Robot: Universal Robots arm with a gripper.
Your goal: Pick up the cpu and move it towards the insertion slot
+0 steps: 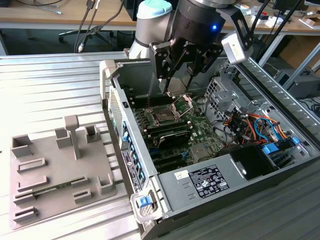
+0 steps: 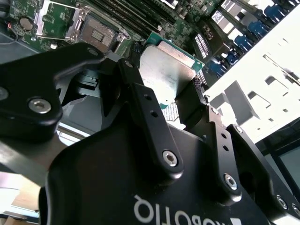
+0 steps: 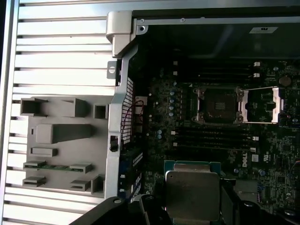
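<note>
Inside the open computer case (image 1: 165, 195), jaws seemingly clamp the cpu (image 2: 164, 75) above the insertion slot (image 3: 219, 105).

A robotics lab or electronics workshop: an opened desktop computer case (image 1: 210, 150), its green motherboard (image 1: 180, 130) and bundled cables (image 1: 255, 125) exposed, lies on a ribbed aluminium bench (image 1: 50, 85) beside a grey fixture tray (image 1: 55, 165). An industrial robot arm (image 1: 150, 30) stands over it, and at the far side runs a wooden desk (image 1: 45, 17) with hanging wires.
</note>
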